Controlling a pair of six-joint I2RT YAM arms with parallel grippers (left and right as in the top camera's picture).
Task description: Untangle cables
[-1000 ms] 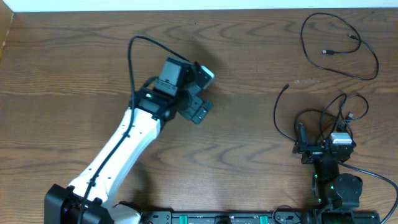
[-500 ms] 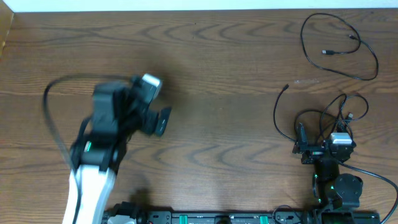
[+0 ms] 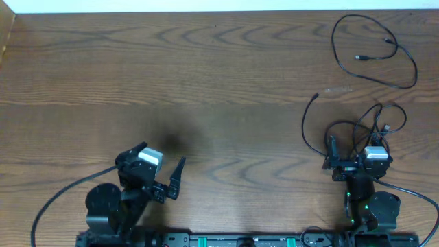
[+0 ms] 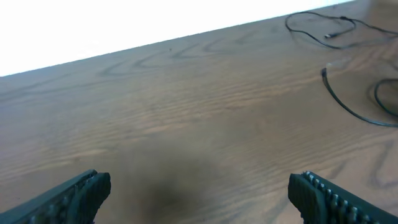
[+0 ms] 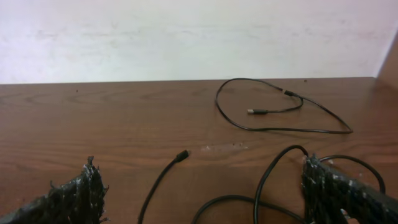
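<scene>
Perhaps three black cables (image 3: 302,129)

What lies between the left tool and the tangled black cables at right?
Bare brown wooden tabletop up to the thin black cables, in the overhead view.

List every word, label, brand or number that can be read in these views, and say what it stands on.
None: no readable text in any view.
The brown wood-grain table bears no print.
The thin black looped cable and the tangled black cords show no legible marking.
The white block on the left arm and the white block on the right arm are too small to show any lettering.
</scene>
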